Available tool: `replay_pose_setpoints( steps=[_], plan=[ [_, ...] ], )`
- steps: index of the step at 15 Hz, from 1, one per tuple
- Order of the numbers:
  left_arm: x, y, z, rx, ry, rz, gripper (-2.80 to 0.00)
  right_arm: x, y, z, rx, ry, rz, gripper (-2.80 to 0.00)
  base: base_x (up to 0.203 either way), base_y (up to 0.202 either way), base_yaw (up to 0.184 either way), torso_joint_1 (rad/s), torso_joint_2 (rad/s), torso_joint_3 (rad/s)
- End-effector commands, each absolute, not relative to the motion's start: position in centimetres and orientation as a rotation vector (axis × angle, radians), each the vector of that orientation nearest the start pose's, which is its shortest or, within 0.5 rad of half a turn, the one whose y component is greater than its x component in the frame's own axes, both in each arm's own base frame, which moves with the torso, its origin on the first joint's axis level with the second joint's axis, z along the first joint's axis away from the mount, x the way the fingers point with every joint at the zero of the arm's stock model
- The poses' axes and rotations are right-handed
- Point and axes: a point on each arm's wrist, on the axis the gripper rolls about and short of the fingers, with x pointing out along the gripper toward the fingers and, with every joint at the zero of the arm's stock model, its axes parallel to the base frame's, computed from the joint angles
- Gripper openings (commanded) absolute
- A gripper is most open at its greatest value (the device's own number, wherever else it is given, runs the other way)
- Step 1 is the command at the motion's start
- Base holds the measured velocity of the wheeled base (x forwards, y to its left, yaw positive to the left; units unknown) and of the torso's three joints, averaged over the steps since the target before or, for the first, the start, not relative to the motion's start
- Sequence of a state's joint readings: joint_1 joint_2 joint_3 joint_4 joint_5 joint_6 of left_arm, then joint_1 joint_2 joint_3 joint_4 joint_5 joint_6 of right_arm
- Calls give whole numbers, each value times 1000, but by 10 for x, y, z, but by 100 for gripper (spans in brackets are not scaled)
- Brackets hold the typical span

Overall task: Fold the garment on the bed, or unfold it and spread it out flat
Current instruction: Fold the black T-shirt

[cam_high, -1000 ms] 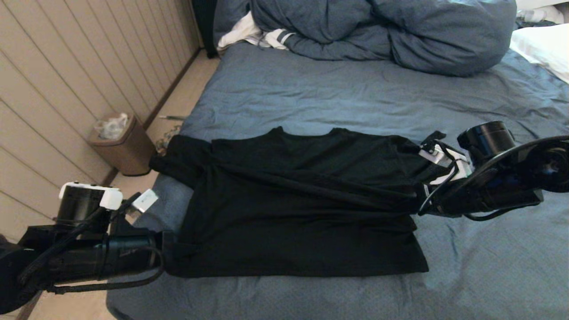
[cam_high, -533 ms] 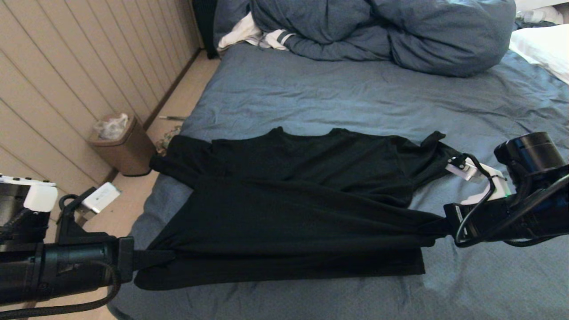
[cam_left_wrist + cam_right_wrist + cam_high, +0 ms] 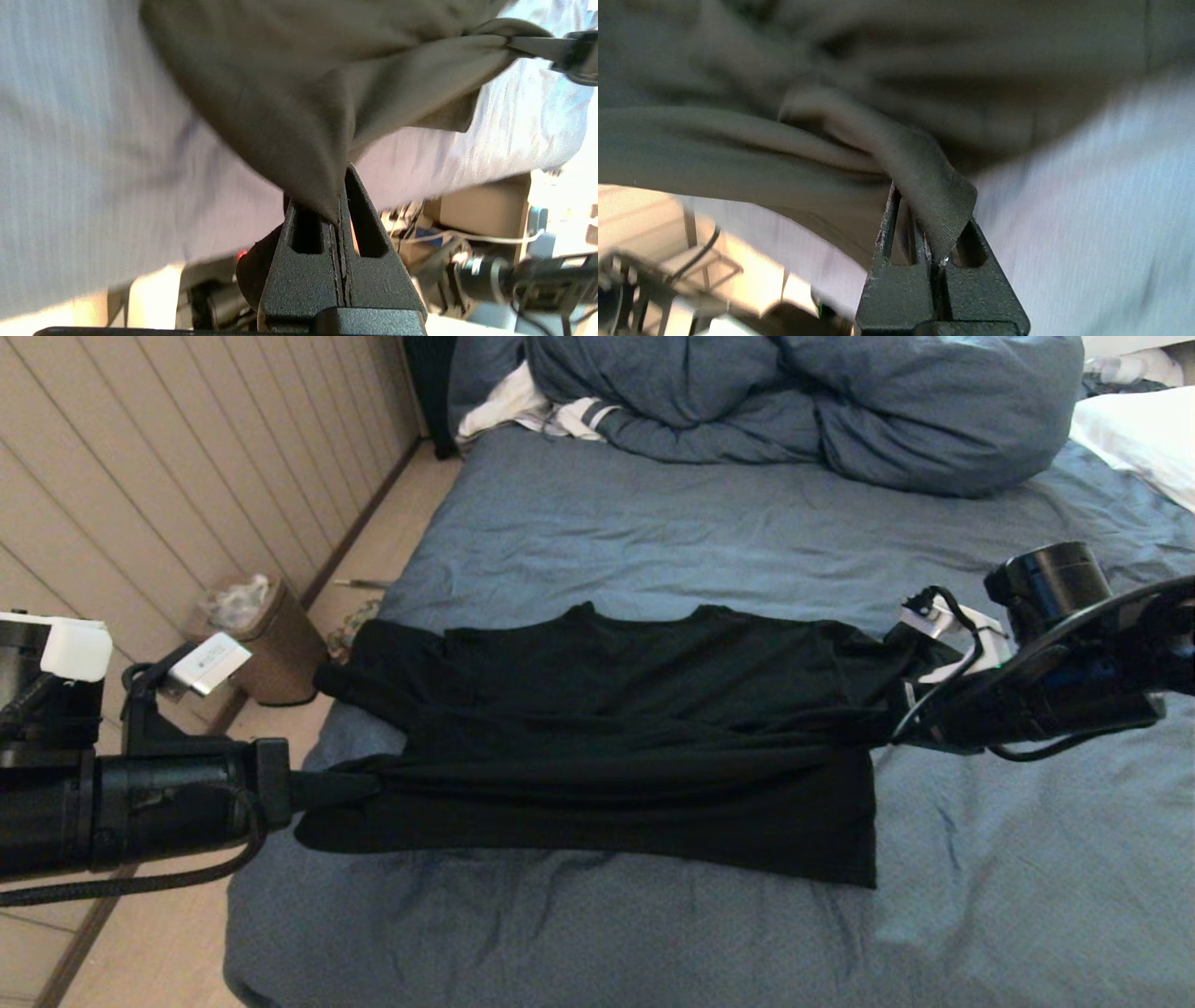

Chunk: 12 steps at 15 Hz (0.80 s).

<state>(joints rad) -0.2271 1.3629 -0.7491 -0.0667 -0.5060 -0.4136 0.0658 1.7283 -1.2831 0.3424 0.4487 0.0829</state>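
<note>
Lifted a little higher above the bed (image 3: 653, 523) since a second ago, shirt (image 3: 635, 728) stretched taut between left gripper (image 3: 373, 786) and right gripper (image 3: 882, 739), both clamped on opposite cloth edges, evidently for folding over.

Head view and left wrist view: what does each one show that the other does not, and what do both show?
Only the head view shows the duvet, the pillow, the bin and the whole garment stretched between both arms. Only the left wrist view shows the left gripper jaws pinching the cloth closely. Both show the garment, the bed and the right gripper.
</note>
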Motion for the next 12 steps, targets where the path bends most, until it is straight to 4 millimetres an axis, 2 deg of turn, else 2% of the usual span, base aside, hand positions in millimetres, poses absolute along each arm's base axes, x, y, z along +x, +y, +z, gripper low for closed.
replay_pose_setpoints(
  steps=[1,2,3,5,8,10,12],
  plan=[
    [223,-62,200,-473,719,-583,-280,340,36,204,237,830,460,-280,0,0,0,0,0,0],
    [226,-63,200,-474,721,-583,-280,350,39,202,238,831,462,-280,0,0,0,0,0,0],
    [229,-63,199,-475,728,-582,-280,356,40,201,240,828,459,0,0,0,0,0,0,0],
    [230,-63,197,-475,733,-584,-280,359,41,200,234,825,461,0,0,0,0,0,0,0],
    [231,-64,199,-474,717,-587,-280,351,39,206,235,822,460,0,0,0,0,0,0,0],
    [231,-64,198,-475,719,-591,-280,339,35,217,243,815,451,0,0,0,0,0,0,0],
    [231,-64,197,-476,724,-591,-280,318,30,233,243,793,444,0,0,0,0,0,0,0]
  ],
)
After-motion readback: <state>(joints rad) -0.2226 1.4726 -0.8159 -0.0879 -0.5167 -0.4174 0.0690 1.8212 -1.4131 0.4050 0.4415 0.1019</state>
